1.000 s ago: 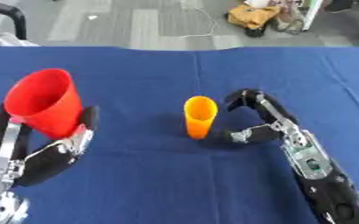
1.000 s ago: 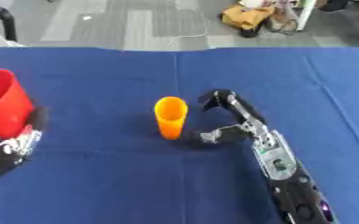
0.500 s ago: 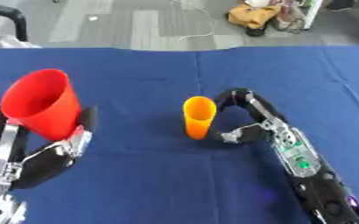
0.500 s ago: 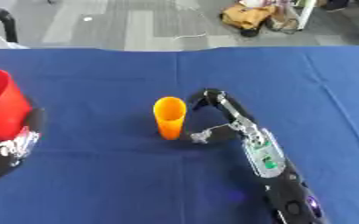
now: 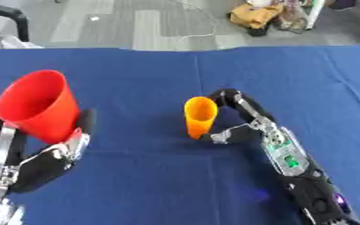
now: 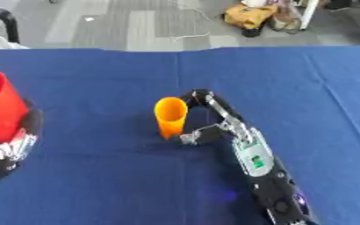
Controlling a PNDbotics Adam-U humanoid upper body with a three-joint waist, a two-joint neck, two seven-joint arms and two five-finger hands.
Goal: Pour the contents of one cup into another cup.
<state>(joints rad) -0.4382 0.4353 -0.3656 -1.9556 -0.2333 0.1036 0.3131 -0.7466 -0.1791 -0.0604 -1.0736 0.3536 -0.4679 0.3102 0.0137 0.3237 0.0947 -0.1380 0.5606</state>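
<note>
A big red cup (image 5: 35, 107) is held up at the left, tilted a little, with my left hand (image 5: 48, 160) shut on its lower part. A small orange cup (image 5: 199, 117) stands upright on the blue table (image 5: 152, 184) in the middle. My right hand (image 5: 248, 125) sits right against the orange cup's right side. Its fingers (image 5: 228, 96) arch by the rim and its thumb (image 5: 216, 138) reaches the base, and the hand stays open, not closed round the cup. No contents can be seen inside either cup.
The blue cloth covers the whole table, whose far edge (image 5: 214, 47) meets a grey floor. A yellow bag and cables (image 5: 256, 15) lie on that floor beyond. A dark chair part (image 5: 10, 17) shows at the upper left.
My right hand has moved left, from a gap beside the orange cup to right against it. The red cup in my left hand has barely shifted.
</note>
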